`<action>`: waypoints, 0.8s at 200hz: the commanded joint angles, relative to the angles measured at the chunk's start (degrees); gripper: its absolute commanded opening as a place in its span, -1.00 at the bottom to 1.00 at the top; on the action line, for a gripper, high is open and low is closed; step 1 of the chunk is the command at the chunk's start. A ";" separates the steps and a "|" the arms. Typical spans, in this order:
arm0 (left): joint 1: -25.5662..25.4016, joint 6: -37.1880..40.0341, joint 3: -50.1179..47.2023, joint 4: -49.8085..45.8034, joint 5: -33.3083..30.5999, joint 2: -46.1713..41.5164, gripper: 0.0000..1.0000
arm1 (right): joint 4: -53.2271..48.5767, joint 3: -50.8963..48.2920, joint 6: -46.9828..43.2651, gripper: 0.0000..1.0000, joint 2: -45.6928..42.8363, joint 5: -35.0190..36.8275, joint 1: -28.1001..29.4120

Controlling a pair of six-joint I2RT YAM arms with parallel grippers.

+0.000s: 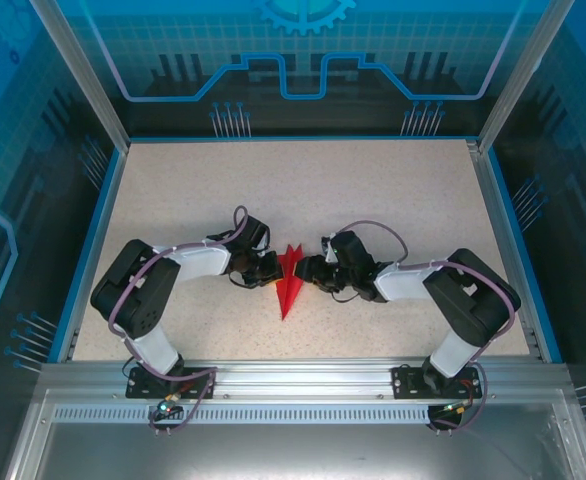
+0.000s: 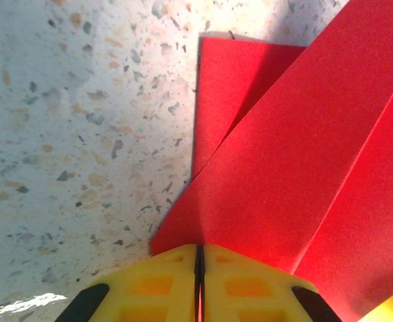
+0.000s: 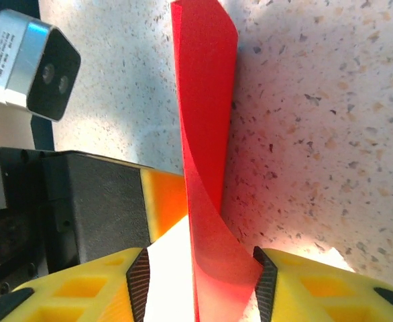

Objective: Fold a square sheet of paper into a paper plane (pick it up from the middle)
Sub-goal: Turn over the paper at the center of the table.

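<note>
- The left gripper point(image 2: 198, 251) is pressed shut. Its two yellow fingers point(image 2: 149, 282) meet along a thin seam, and the plane point(image 2: 284, 168) comes out right at their tips, pinched there.
- Ahead of those tips the red paper spreads away in overlapping folded layers. A broad flap runs off to one side, and a narrower flap lies flat on the table point(image 2: 69, 134) straight ahead, its square end farthest from the fingers.
- The right gripper point(image 3: 200, 268) stands part-way open, its black pads point(image 3: 137, 282) apart, with the plane's edge between them.
- The paper leans on one pad and bows against it. A clear gap separates it from the other pad, so this gripper clamps nothing.
- Beyond the right fingertips the paper runs on as a thin strip standing on edge, curling slightly at its far end, with speckled table on one side of it.
- Just on the other side of that strip sit the left gripper's yellow finger and black body, and past them its camera point(image 3: 32, 67).
- From above, the two grippers face each other tip to tip with the plane between them. Its pointed nose aims toward the arm bases, well apart from the table's edges.
</note>
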 commanded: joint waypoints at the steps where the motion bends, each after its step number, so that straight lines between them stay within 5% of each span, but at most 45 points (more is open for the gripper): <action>1: 0.44 -0.13 -0.07 -1.94 -1.06 -1.05 -0.78 | 5.55 -1.36 2.48 -0.04 1.12 -0.34 -0.27; 160: 0.45 -0.08 -1.31 2.61 2.36 -4.70 -0.67 | -0.96 1.23 -1.78 -0.10 1.74 1.27 1.51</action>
